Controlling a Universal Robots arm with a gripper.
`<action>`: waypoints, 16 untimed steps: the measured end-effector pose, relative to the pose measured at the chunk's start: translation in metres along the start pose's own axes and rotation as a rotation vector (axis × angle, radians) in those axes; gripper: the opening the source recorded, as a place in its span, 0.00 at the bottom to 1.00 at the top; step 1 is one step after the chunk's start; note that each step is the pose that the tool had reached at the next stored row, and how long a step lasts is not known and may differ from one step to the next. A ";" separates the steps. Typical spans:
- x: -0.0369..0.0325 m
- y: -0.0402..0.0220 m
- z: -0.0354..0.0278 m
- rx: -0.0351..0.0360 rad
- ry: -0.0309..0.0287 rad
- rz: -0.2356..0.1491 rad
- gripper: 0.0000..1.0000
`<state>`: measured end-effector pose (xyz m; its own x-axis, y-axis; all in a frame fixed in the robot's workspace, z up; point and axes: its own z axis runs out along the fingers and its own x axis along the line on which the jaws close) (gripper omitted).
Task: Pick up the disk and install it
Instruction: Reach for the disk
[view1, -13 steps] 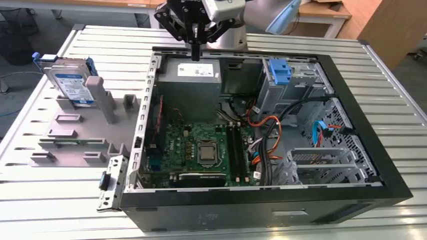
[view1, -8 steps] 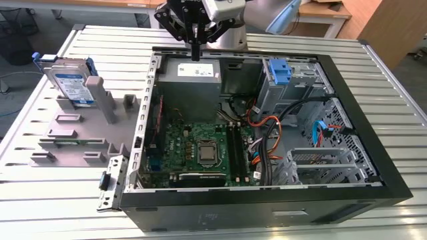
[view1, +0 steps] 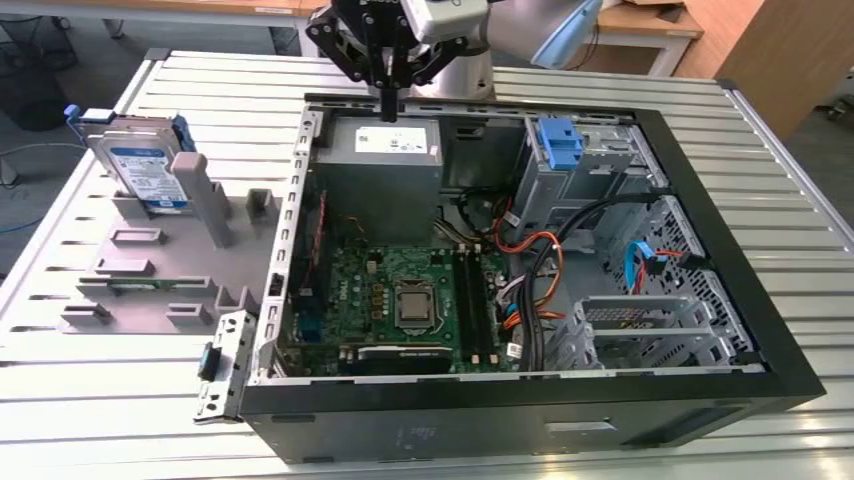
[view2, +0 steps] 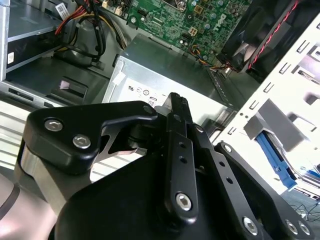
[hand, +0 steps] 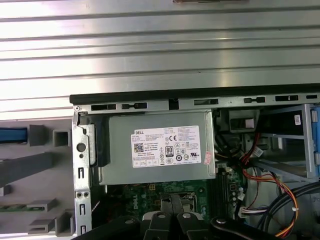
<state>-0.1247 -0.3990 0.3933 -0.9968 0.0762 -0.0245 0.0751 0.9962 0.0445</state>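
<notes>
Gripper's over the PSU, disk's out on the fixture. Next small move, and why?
Probably a traverse toward the exterior view's left, to above the disk. The gripper hangs over the power supply at the back of the case, fingers shut and empty. The disk stands upright in the grey fixture outside the case, untouched.
</notes>
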 end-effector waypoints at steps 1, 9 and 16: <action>0.0010 -0.0001 -0.0001 0.0002 0.0001 0.000 0.11; 0.0101 -0.0007 -0.0002 -0.0001 0.0000 0.000 0.11; 0.0104 -0.0007 -0.0003 0.0001 0.0001 0.000 0.11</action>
<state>-0.1351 -0.3989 0.3933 -0.9968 0.0762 -0.0245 0.0751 0.9962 0.0444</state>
